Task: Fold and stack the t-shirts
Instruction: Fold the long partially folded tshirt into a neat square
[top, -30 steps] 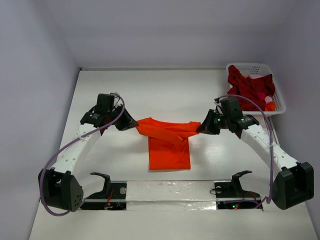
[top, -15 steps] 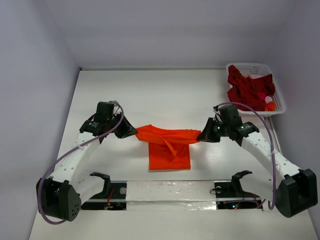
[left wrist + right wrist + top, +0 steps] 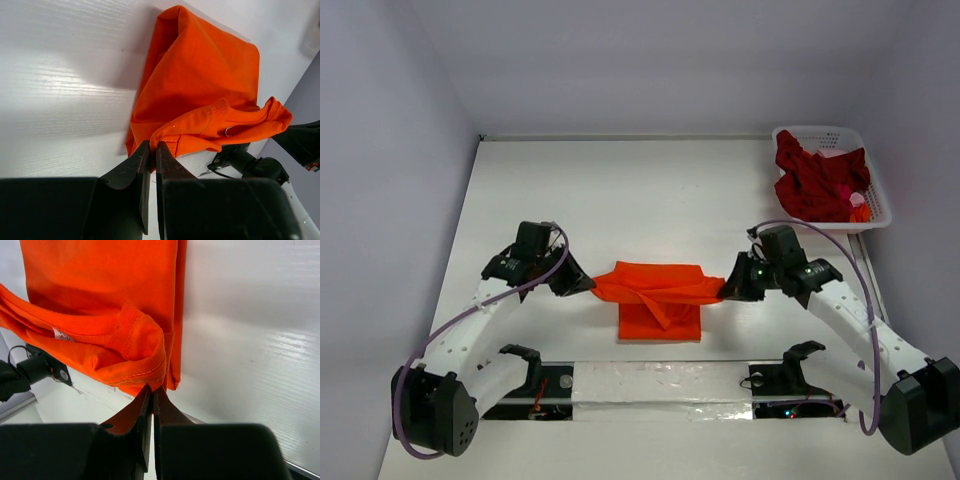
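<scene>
White table (image 3: 620,180), mid-fold: left gripper (image 3: 587,286) and right gripper (image 3: 724,291) each pinch the orange t-shirt (image 3: 658,298), stretched between them; next probably lower it onto the cloth below, then release.

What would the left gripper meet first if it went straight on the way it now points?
The orange t-shirt: the left gripper is shut on its edge, and the rest of the shirt lies right ahead. Depth beyond it is unclear.

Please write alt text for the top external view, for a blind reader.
The left pincer and right pincer each hold one end of an orange t-shirt on a white table. A crimson t-shirt lies in a white basket at the far right.
</scene>
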You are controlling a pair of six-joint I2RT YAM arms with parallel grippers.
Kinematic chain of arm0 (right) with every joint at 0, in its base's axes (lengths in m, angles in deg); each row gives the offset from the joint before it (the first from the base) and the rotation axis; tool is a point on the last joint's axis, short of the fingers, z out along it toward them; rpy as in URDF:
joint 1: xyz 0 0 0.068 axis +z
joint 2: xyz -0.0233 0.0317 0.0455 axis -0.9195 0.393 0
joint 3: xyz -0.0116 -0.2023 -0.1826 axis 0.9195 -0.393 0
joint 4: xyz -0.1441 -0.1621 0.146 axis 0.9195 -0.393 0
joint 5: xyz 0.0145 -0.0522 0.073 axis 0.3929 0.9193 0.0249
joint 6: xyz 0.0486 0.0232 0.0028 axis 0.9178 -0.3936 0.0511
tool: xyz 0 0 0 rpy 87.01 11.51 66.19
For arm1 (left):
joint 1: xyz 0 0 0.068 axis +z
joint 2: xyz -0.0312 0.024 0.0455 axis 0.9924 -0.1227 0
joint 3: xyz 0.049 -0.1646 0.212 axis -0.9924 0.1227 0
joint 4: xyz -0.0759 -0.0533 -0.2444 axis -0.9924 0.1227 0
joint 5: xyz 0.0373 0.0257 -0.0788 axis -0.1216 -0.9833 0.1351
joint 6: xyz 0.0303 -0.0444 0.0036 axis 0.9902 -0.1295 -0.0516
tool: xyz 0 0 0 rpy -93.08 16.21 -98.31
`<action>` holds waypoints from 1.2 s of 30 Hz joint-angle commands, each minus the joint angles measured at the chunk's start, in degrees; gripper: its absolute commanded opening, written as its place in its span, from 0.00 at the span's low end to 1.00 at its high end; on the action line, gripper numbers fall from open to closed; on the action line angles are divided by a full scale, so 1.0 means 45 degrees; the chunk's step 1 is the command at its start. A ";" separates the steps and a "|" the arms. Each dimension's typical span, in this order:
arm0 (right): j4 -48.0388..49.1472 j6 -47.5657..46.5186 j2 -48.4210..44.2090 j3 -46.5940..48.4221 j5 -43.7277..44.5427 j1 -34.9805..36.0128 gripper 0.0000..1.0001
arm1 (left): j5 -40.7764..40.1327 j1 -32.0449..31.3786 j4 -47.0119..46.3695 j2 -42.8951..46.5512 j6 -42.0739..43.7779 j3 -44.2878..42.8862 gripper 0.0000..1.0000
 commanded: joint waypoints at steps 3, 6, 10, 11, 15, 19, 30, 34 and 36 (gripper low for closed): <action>-0.0218 -0.0463 0.0252 0.0120 0.0141 0.0486 0.00 | 0.0080 -0.0118 -0.0160 -0.0122 -0.0010 -0.0058 0.00; -0.0315 -0.0502 0.0506 0.0140 0.0335 0.0818 0.00 | 0.0119 -0.0390 -0.0140 -0.0337 -0.0009 -0.0020 0.00; -0.0451 -0.0619 0.0721 0.0062 0.0571 0.1152 0.00 | 0.0041 -0.0665 -0.0179 -0.0415 -0.0087 0.0311 0.00; -0.0510 -0.0639 0.0760 0.0062 0.0629 0.1345 0.00 | 0.0041 -0.0819 -0.0199 -0.0473 -0.0107 0.0390 0.00; -0.0744 -0.0483 0.0741 0.0140 0.0980 0.1775 0.00 | 0.0002 -0.0938 -0.0160 -0.0649 -0.0146 0.0586 0.00; -0.0979 -0.0268 0.0566 0.0101 0.1001 0.2127 0.00 | -0.0310 -0.1231 0.0230 -0.0650 -0.0068 0.0586 0.00; -0.1370 0.0239 0.0390 -0.0192 0.1235 0.3376 0.00 | -0.0291 -0.1622 0.0875 -0.0162 0.0049 0.1230 0.01; -0.1448 0.0376 0.0467 -0.0231 0.1391 0.3808 0.00 | -0.0311 -0.2050 0.0914 -0.0297 -0.0068 0.1231 0.04; -0.1507 0.0474 0.0623 -0.0153 0.1469 0.4100 0.00 | -0.0330 -0.2167 0.1011 -0.0318 -0.0107 0.1114 0.06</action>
